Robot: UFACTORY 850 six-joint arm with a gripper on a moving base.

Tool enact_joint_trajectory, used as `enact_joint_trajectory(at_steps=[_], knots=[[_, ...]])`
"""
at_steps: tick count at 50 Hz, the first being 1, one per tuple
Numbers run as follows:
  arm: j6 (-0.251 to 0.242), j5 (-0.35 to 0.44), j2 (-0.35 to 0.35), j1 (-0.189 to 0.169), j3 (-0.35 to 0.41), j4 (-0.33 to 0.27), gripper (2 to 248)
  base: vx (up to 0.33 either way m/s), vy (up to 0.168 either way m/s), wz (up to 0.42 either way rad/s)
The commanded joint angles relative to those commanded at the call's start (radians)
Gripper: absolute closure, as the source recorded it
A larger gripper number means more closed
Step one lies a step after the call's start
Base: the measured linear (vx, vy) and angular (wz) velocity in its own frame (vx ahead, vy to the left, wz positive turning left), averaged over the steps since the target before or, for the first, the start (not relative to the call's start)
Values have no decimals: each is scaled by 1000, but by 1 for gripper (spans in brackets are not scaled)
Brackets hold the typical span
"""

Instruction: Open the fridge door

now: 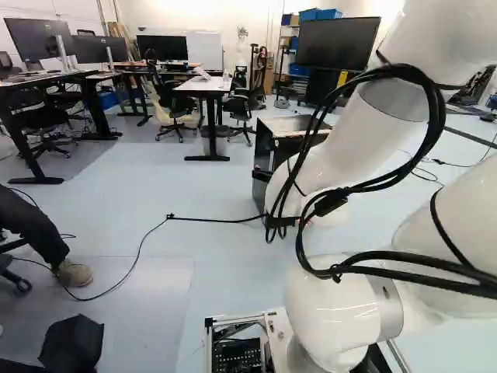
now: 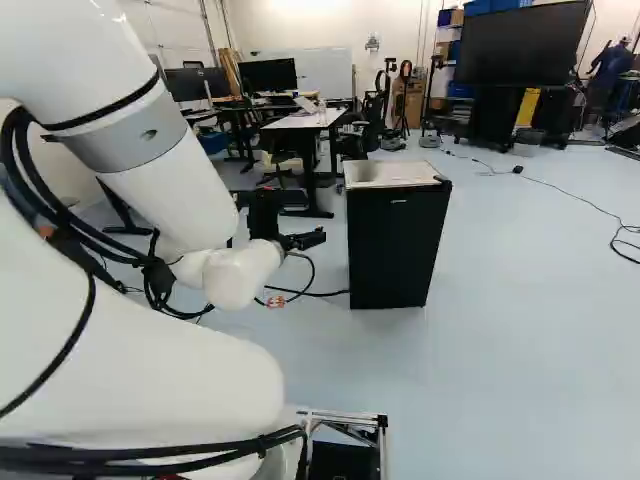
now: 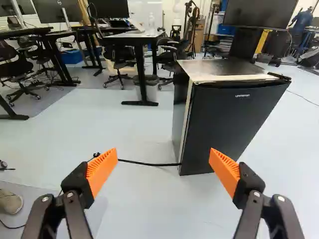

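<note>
The pale blue-grey floor (image 2: 520, 350) is taken up near the middle of the wrist view by the black fridge (image 2: 395, 245), stood upright; a black cable (image 1: 213, 221) is stretched over it towards the fridge; a white-topped desk (image 2: 300, 119) and wheeled chairs (image 1: 175, 116) are placed beyond; another cable (image 2: 518, 170) is strewn loosely, at the right of the right base view.

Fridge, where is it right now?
In the right base view, the black fridge stands on the floor just right of the gripper, nearer than the big screen.
</note>
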Motion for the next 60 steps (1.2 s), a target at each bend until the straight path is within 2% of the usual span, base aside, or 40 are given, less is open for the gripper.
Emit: enact_joint_trajectory(at_steps=[60], knots=[[0, 0, 0, 0, 0, 0, 3, 59, -1, -4]])
